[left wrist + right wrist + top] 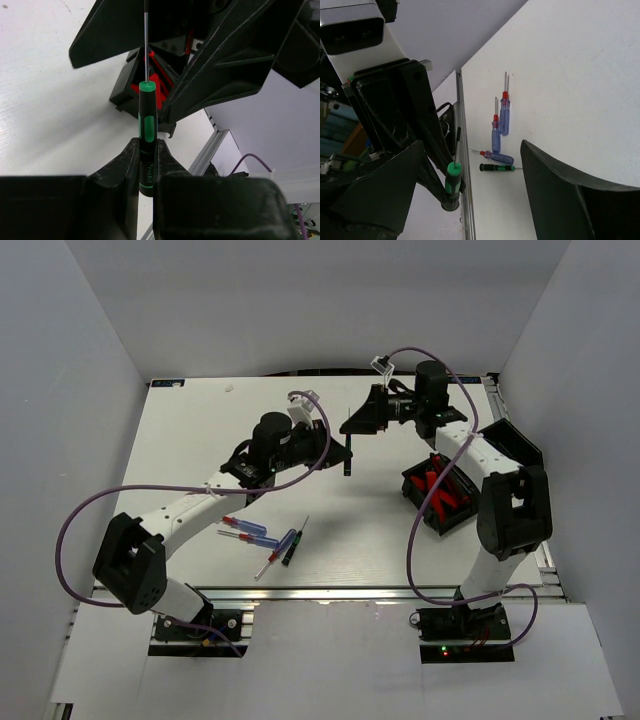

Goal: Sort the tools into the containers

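Above the middle of the table (200, 440), the left gripper (146, 150) is clamped on the handle of a black-green screwdriver (146, 131); its fingers (120, 172) press the handle from both sides, and the thin shaft projects past the fingertips toward the right gripper (471, 145); that one stands just beyond, toward the far edge, with its fingers (560, 180) spread wide and the shaft between the pads; in the right wrist view the held screwdriver sits in the gap between them, clear of both; whether its tip touches the right gripper's body I cannot tell.

Near the right edge, partly under the right arm, sits a black bin (412, 485) with red-and-black knives (445, 492) inside; how many I cannot count; the left wrist view shows the same bin behind the right gripper, red showing within.

Toward the near edge, left of centre, four screwdrivers lie loose on the surface: three blue-and-red screwdrivers (250, 531) close together, two roughly parallel and a third just beside them at an angle; a second black-green screwdriver (292, 546) lies at the right end of that cluster, close by the third blue one; whether they touch I cannot tell.
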Tool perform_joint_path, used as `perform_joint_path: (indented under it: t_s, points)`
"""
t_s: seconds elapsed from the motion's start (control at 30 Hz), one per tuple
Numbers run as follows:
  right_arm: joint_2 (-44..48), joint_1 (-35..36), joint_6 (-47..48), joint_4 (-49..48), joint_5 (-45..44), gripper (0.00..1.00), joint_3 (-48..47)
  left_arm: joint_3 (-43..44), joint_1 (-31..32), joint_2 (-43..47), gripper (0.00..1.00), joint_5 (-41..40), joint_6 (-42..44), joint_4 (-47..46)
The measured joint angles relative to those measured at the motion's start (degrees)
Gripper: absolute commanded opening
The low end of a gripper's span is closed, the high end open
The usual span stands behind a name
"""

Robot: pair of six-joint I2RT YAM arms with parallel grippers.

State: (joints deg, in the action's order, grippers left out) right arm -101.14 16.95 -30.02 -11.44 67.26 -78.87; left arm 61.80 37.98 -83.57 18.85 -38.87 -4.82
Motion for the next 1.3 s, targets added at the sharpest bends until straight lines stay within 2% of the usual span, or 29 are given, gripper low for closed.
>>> perform_joint_path:
  t_s: [0.03,0.13,0.23,0.27,0.33,0.37,0.47,0.5,0.6,0.63,0.77,0.93,1.17,1.3]
  points:
    - [-0.2,0.3,-1.1,-1.1,0.0,0.82,0.0,0.2,0.0,0.0,0.00,0.1,-0.2,-0.4]
    - [-0.3,1.2,-3.5,-3.8,0.0,0.69,-0.1,0.4,-0.2,0.0,0.00,0.2,-0.2,-0.8]
    - [-0.3,2.0,-5.1,-6.2,0.1,0.43,-0.1,0.5,-0.3,0.0,0.00,0.4,-0.4,-0.9]
    - [-0.3,2.2,-5.7,-6.9,0.2,0.26,-0.1,0.5,-0.4,0.0,0.00,0.5,-0.4,-1.0]
    - [-0.3,2.4,-6.4,-8.0,0.5,0.11,-0.1,0.5,-0.5,0.0,0.02,0.5,-0.6,-1.0]
    - [-0.3,2.6,-7.0,-8.3,0.5,0.00,-0.1,0.5,-0.6,0.0,0.05,0.6,-0.6,-1.1]
    - [-0.3,2.6,-8.1,-8.6,0.5,0.00,-0.1,0.5,-0.8,0.0,0.25,1.0,-0.6,-1.3]
    - [-0.3,2.6,-8.4,-8.5,0.6,0.00,-0.1,0.5,-0.8,0.0,0.46,1.1,-0.8,-1.3]
    - [-0.3,2.6,-8.2,-8.5,0.9,0.00,-0.1,0.5,-1.0,0.0,0.74,1.1,-1.3,-1.2]
    - [-0.3,2.6,-7.7,-8.4,0.9,0.00,-0.1,0.5,-1.2,0.0,0.77,0.9,-1.2,-1.2]
    - [-0.3,2.4,-3.3,-4.5,0.8,0.00,-1.1,0.5,-1.9,0.5,0.82,0.7,-0.4,0.3]
    - [0.0,-0.2,13.3,10.6,-3.2,0.00,-7.0,-1.0,-2.0,5.6,0.83,-0.5,3.3,4.2]
    - [5.0,-9.2,40.9,33.9,-19.5,0.00,-10.3,-9.4,-2.1,18.0,0.82,-4.5,7.6,11.5]
    - [8.6,-14.2,51.9,41.6,-29.1,0.00,-9.6,-15.7,-2.1,22.2,0.82,-6.5,8.0,16.7]
